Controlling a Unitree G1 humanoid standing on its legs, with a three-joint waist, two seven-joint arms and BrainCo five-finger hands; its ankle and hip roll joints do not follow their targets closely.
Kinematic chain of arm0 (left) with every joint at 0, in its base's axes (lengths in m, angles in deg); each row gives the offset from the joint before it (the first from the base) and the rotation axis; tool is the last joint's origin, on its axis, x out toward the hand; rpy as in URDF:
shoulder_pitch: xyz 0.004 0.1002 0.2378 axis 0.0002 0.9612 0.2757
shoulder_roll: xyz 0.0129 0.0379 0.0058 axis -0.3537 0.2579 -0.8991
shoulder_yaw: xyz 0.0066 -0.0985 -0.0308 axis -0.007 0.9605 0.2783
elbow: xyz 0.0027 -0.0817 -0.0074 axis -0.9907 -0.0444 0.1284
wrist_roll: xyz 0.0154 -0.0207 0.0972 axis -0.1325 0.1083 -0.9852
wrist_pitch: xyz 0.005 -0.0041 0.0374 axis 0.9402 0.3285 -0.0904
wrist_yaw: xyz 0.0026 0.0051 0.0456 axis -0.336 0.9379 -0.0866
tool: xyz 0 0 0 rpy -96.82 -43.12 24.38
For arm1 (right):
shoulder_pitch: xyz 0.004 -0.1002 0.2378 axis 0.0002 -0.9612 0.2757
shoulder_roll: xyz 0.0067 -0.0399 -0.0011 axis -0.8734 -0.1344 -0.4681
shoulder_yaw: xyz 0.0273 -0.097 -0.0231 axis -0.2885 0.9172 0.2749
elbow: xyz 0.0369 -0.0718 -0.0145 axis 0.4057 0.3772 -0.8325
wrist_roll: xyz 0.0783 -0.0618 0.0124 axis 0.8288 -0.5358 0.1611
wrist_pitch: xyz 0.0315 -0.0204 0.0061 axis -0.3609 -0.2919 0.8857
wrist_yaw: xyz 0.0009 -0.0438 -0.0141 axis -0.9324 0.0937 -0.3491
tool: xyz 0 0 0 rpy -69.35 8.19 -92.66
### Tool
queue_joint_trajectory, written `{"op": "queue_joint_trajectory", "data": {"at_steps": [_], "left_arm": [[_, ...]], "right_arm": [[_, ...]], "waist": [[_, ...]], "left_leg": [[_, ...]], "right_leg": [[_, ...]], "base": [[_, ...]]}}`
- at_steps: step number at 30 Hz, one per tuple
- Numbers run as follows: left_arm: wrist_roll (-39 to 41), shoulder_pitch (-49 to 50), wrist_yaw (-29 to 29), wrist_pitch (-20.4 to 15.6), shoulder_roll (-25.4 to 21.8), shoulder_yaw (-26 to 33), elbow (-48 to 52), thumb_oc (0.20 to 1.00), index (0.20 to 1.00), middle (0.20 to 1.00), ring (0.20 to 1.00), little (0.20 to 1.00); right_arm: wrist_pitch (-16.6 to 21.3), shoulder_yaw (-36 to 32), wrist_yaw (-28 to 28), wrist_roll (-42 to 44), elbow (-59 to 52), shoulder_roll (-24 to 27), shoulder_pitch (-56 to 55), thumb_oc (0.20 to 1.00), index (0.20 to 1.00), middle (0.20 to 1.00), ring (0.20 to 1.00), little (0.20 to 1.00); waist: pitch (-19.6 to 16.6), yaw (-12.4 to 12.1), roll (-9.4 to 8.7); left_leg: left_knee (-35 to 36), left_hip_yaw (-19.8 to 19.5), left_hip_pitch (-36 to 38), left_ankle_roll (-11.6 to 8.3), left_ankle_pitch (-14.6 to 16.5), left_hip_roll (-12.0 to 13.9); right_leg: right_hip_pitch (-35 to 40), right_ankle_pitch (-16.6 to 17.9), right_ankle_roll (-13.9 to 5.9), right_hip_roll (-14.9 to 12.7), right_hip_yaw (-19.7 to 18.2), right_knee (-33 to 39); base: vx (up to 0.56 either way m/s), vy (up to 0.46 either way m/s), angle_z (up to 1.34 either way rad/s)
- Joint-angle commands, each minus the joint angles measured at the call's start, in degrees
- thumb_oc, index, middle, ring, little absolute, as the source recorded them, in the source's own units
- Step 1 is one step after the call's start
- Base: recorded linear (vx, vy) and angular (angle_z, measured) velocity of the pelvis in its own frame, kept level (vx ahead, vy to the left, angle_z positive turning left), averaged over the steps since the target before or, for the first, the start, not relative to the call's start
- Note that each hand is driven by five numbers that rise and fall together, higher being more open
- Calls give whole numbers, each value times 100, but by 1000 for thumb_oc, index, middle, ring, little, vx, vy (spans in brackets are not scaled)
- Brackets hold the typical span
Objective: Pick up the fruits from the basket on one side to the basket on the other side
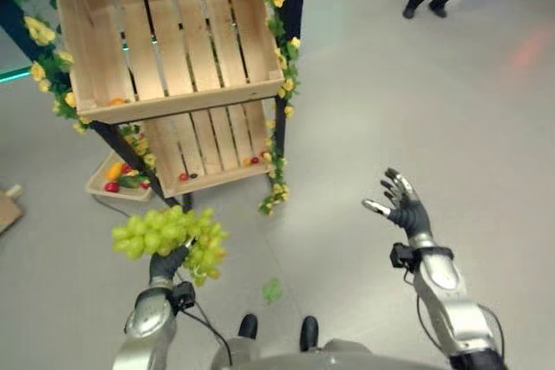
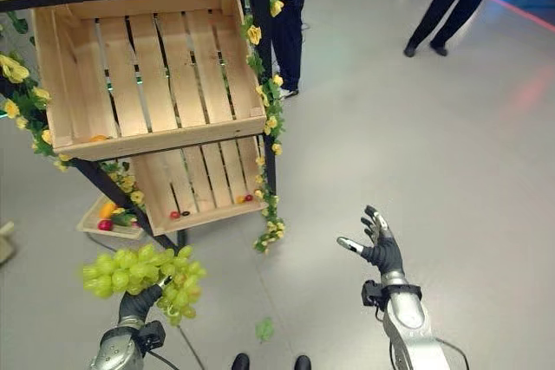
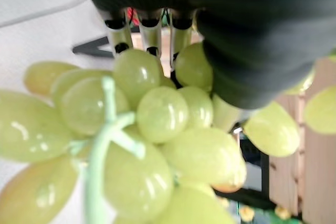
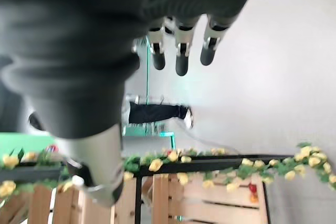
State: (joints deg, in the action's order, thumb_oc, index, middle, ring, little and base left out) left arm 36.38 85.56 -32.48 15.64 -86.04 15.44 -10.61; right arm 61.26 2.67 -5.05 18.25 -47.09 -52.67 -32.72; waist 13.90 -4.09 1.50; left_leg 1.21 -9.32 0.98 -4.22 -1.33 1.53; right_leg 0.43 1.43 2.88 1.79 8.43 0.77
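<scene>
While our left hand [image 1: 167, 262] is clamped round a bunch of green grapes [image 1: 169, 236], we stand mid-carry in front of the wooden crate rack.

We hold the grapes up in the air, below and in front of the upper crate [image 1: 165, 36], which looks nearly bare apart from a small orange fruit [image 1: 116, 101] at its front edge; our right hand [image 1: 401, 202] is raised well apart to the right, fingers spread and holding nothing. We judge the task only partly done: the lower crate [image 1: 208, 145] holds a few small red pieces, a tray on the floor [image 1: 117, 178] behind the rack leg carries more fruit, and the grapes are not yet set down in any crate. Which crate is the target we cannot tell.
</scene>
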Motion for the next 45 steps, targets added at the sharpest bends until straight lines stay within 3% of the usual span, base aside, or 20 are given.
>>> {"op": "queue_joint_trajectory", "data": {"at_steps": [1, 3, 4, 6, 7, 10, 11, 13, 14, 19, 23, 25, 27, 31, 33, 34, 41, 43, 44, 45], "left_arm": [[367, -533, 140, -591, -75, 69, 572, 200, 200, 200, 200, 200], [378, -553, 138, -624, -85, 136, 541, 200, 200, 200, 200, 200], [441, -507, 80, -634, -85, 241, 559, 200, 200, 200, 200, 200], [441, -459, 61, -650, -72, 286, 571, 200, 200, 200, 200, 200], [468, -390, 54, -620, -52, 339, 579, 200, 200, 200, 200, 200], [504, -333, 75, -601, -31, 379, 623, 200, 200, 200, 200, 200], [505, -371, 87, -602, -58, 395, 620, 200, 200, 200, 200, 200], [500, -363, 65, -589, -64, 405, 633, 200, 200, 200, 200, 200], [478, -482, 44, -558, -72, 380, 570, 200, 200, 200, 200, 200], [349, -618, -54, -521, -131, 227, 615, 200, 200, 200, 200, 200], [123, -734, -73, -465, -409, 146, 667, 200, 200, 200, 200, 200], [123, -733, -73, -464, -415, 148, 668, 200, 200, 200, 200, 200], [-9, -721, -69, -385, -482, 137, 738, 200, 200, 200, 200, 200], [-46, -867, -37, -413, -623, 55, 755, 200, 200, 200, 200, 200], [-116, -1000, -101, -363, -685, 50, 788, 200, 200, 200, 200, 200], [-180, -1123, -128, -331, -763, 67, 763, 200, 200, 200, 200, 200], [-91, -1187, -336, -342, -657, -37, 982, 200, 200, 200, 200, 200], [-29, -1164, -355, -326, -652, -81, 1001, 200, 200, 200, 200, 200], [49, -1190, -387, -329, -671, -230, 933, 200, 200, 200, 200, 200], [49, -1193, -388, -332, -673, -233, 930, 200, 200, 200, 200, 200]], "right_arm": [[273, -64, 67, -108, -330, 216, 265, 1000, 1000, 1000, 1000, 1000], [259, -64, 84, -211, -272, 308, 357, 1000, 1000, 1000, 1000, 1000], [249, -57, 43, -148, -224, 259, 393, 1000, 1000, 1000, 1000, 1000], [228, 3, -14, -145, -181, 234, 398, 1000, 1000, 1000, 1000, 1000], [198, -32, -25, -116, -157, 200, 331, 1000, 1000, 1000, 1000, 1000], [170, -44, -24, -95, -109, 211, 270, 1000, 1000, 1000, 1000, 1000], [148, -55, 8, -65, -53, 217, 287, 1000, 1000, 1000, 1000, 1000], [133, -84, 14, -50, -43, 245, 281, 1000, 1000, 1000, 1000, 1000], [150, -119, -33, -101, -97, 244, 202, 1000, 1000, 1000, 1000, 1000], [84, -217, -37, -133, -4, 101, 54, 1000, 1000, 1000, 1000, 1000], [14, -209, -169, -254, 35, -160, -140, 1000, 1000, 1000, 1000, 1000], [14, -207, -169, -256, 35, -166, -140, 1000, 1000, 1000, 1000, 1000], [-52, -165, -161, -365, 49, -275, -207, 1000, 1000, 1000, 1000, 1000], [-11, -222, -94, -283, 150, -307, -215, 1000, 1000, 1000, 1000, 1000], [-3, -213, -57, -225, 291, -282, -154, 1000, 1000, 1000, 1000, 1000], [20, -234, -23, -244, 403, -201, -140, 1000, 1000, 1000, 1000, 1000], [-34, -357, -45, -291, 558, -146, -81, 1000, 1000, 1000, 1000, 1000], [-40, -416, -51, -286, 515, -145, -146, 1000, 1000, 1000, 1000, 1000], [-26, -558, -41, -271, 392, -198, -320, 1000, 1000, 1000, 1000, 1000], [-30, -562, -42, -272, 383, -201, -325, 1000, 1000, 1000, 1000, 1000]], "waist": [[-48, -5, 46], [37, -15, 54], [28, -34, -70], [-16, -109, -102], [-89, -61, -139], [-163, -29, -106], [-217, -27, -83], [-252, -18, -60], [-378, 15, 0], [-465, -47, 21], [-411, 0, -222], [-417, -10, -248], [-304, 20, -277], [-128, 246, -123], [-85, 172, -157], [-55, 162, -187], [-258, 162, -328], [-266, 229, -335], [-234, 457, -331], [-245, 436, -340]], "left_leg": [[-595, 197, -443, 339, 195, -948], [-994, 417, -657, 112, 268, -796], [-1291, 855, -582, 124, 634, -372], [-1267, 845, -523, 87, 678, -226], [-1117, 942, -409, 10, 585, 186], [-758, 1019, -232, -196, 288, 807], [-507, 1203, -169, -343, -19, 1305], [-414, 1281, -136, -388, -143, 1437], [-193, 1743, 103, -500, -30, 1476], [322, 1571, 44, -578, -247, 1349], [379, 1322, 113, -69, 158, 624], [379, 1336, 108, -56, 159, 595], [379, 1303, 343, 205, 273, 283], [379, 1068, 480, 283, 302, 317], [379, 1190, 595, 266, 390, 262], [379, 1159, 652, 265, 482, 221], [379, 1496, 823, 277, 610, 83], [379, 1498, 835, 264, 616, 92], [379, 1357, 808, 266, 623, 140], [379, 1377, 787, 265, 600, 131]], "right_leg": [[188, -408, -715, -487, 189, 143], [144, -393, -706, -716, 320, 115], [116, -341, -772, -983, 543, 114], [162, -318, -807, -1053, 624, 170], [243, -282, -856, -1159, 815, 233], [313, -272, -945, -1293, 1050, 244], [321, -251, -1039, -1444, 1248, 194], [366, -241, -1067, -1483, 1377, 189], [468, -226, -1188, -1652, 1771, 100], [526, -170, -1398, -2042, 1947, -295], [124, 195, -1568, -2637, 1675, -1761], [91, 188, -1582, -2672, 1647, -1793], [-138, 957, -1655, -2890, 1332, -2580], [-1052, 392, -1449, -1938, 734, -2763], [-1010, 485, -1439, -2200, 1511, -2151], [-893, 302, -1384, -2034, 1773, -1828], [-249, 532, -1413, -1863, 1949, -716], [-258, 510, -1417, -1762, 1671, -663], [-381, 277, -1463, -1431, 469, -715], [-413, 299, -1455, -1434, 446, -713]], "base": [[-124, 116, 26], [-144, 82, 71], [-148, 64, 83], [-60, 60, 61], [-20, 75, 53], [-19, 216, 77], [-40, 264, 85], [-23, 261, 67], [-18, 269, 61], [15, 393, 88], [60, 380, 53], [51, 225, 46], [105, 379, 36], [107, 200, 17], [159, 83, -6], [123, 15, 1], [106, -22, 6], [61, -54, -38], [50, -67, -36], [-60, -159, -12]]}}
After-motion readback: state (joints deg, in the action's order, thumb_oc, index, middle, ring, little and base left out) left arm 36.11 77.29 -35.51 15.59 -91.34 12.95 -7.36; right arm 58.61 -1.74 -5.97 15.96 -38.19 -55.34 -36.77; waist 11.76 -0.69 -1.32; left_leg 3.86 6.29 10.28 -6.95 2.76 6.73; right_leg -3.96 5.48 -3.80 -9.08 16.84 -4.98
